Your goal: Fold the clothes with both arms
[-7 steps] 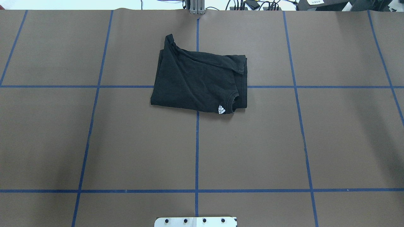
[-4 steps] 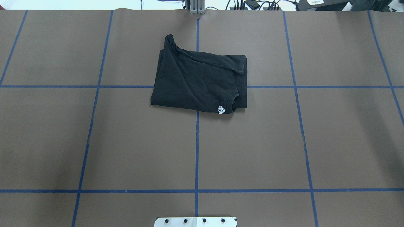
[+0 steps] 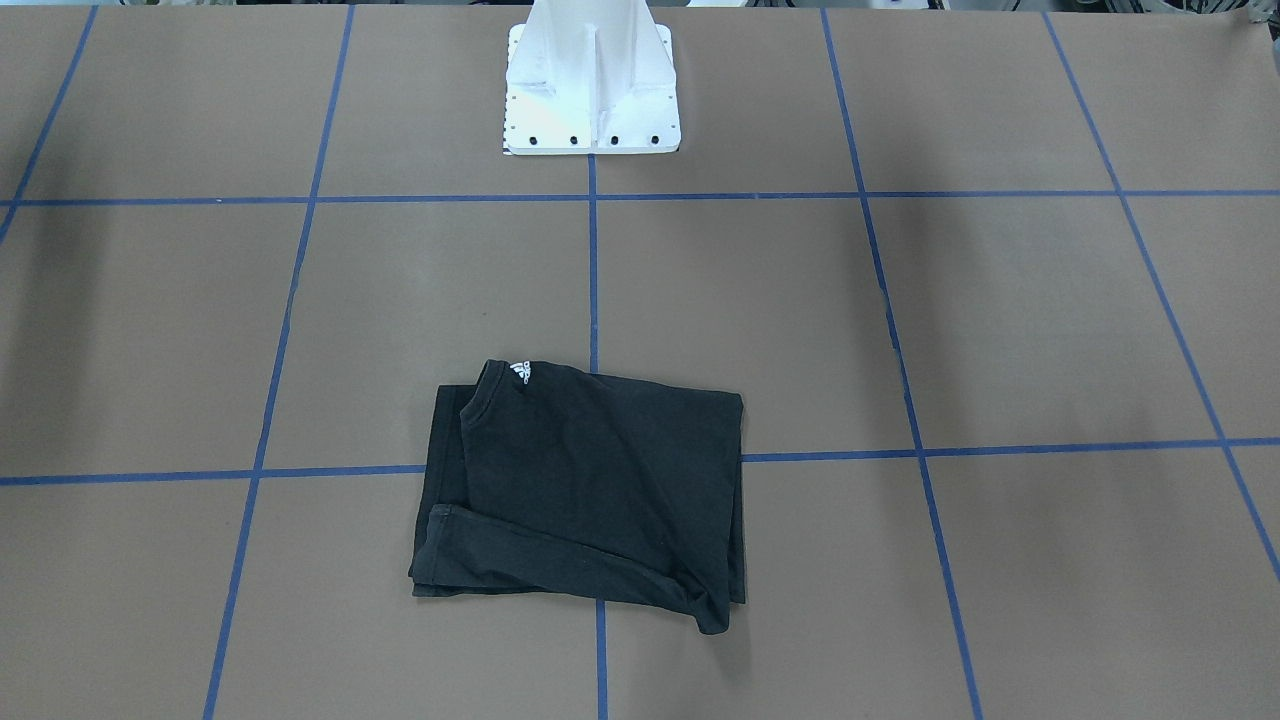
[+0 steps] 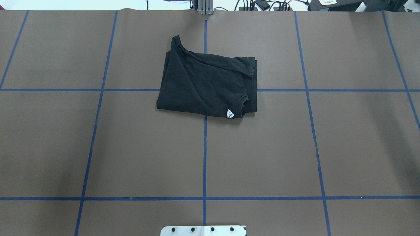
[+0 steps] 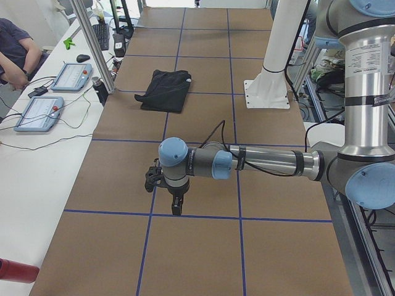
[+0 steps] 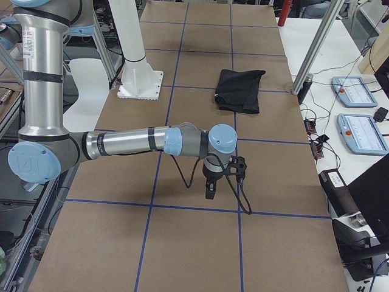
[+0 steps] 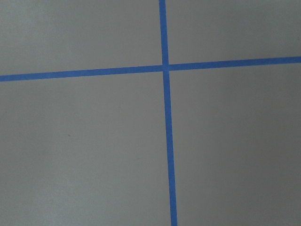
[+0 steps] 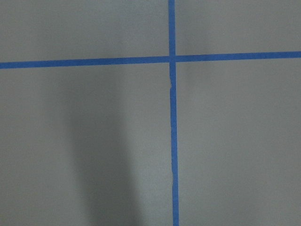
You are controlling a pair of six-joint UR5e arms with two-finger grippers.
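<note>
Left gripper: pointed down over the table at the robot's left end, near a tape crossing. Seen from the side only, so I could not tell whether the jaws stood apart or together; nothing hung from it.
Right gripper: same pose at the opposite end. Jaw state likewise could not be told; it carried nothing.
Wrist views: bare brown cover and blue tape, no cloth, no fingers.
Left arm, right arm: stretched low and outward, both well apart from the garment and outside the overhead view.
T-shirt: lay mid-table on the far side from the robot, across the centre tape line, folded to a rough rectangle. Collar logo showed at its near edge; one far corner poked out.
Change: none over the last second; the cloth lay as before.
Meaning: folding looked finished, arms parked clear. The loose corner was the only untidy spot.
</note>
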